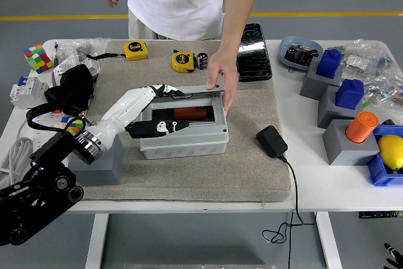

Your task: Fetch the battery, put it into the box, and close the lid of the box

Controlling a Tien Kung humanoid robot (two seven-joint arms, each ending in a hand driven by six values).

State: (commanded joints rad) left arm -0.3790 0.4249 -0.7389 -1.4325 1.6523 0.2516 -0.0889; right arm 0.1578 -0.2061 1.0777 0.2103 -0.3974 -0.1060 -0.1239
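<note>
**Left hand on the open box, battery inside**

Nearest, at about 8 o'clock, the robot's left arm comes in over a grey block (pixel 104 163) at the mat's left edge. Its left hand (pixel 154 110) lies across the left part of the grey box (pixel 184 142), fingers (pixel 171 89) stretched toward the rear edge where the lid (pixel 200 89) stands raised, thumb (pixel 165 128) lying over the opening; the fingers are extended and hold nothing. Inside the box lies the battery (pixel 189 113), an orange-brown cylinder, on its side. At 3 o'clock from the box sits a black adapter (pixel 271 141) on the mat (pixel 189 181).

Farther out, a person's hand (pixel 223 80) rests on the box's far right corner, touching the lid. Beyond, at 12 o'clock, a yellow tape measure (pixel 183 61) lies beside a small dark cylinder (pixel 202 60).
</note>
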